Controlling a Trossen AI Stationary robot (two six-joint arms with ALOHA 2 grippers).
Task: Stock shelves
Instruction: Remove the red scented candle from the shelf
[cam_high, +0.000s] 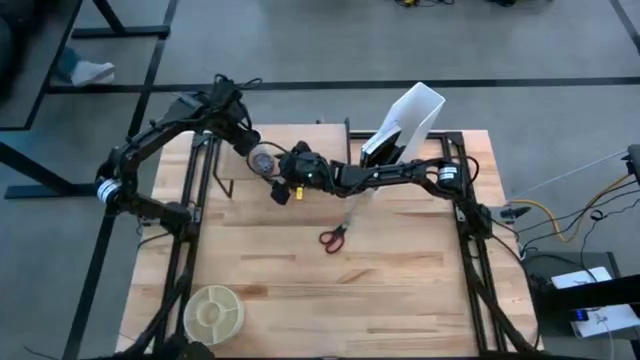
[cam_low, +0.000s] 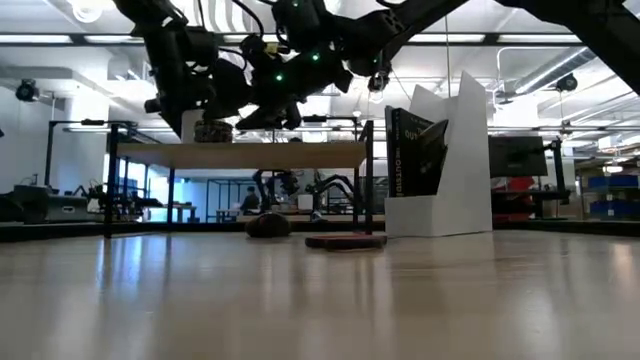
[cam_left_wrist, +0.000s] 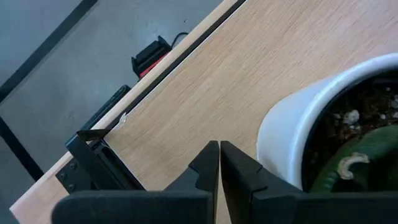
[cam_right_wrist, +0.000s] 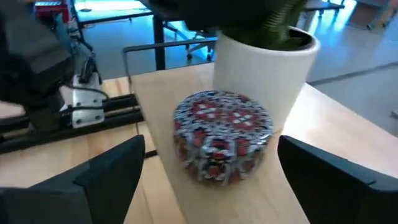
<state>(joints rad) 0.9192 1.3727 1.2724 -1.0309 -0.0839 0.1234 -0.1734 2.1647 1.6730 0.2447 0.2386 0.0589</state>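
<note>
The right gripper (cam_right_wrist: 208, 180), fingers spread wide, hovers at the patterned tin (cam_right_wrist: 221, 140) beside the white plant pot (cam_right_wrist: 264, 62) on the shelves (cam_high: 240, 165), upper left of the high view, likely having just set it down, while the left gripper (cam_left_wrist: 219, 180) sits pinched shut nearby.

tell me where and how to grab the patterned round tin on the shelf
Grip the patterned tin across its curved side wall, straddling the diameter. Come from the open front, where the right end effector already sits open; the white plant pot stands close behind it.
</note>
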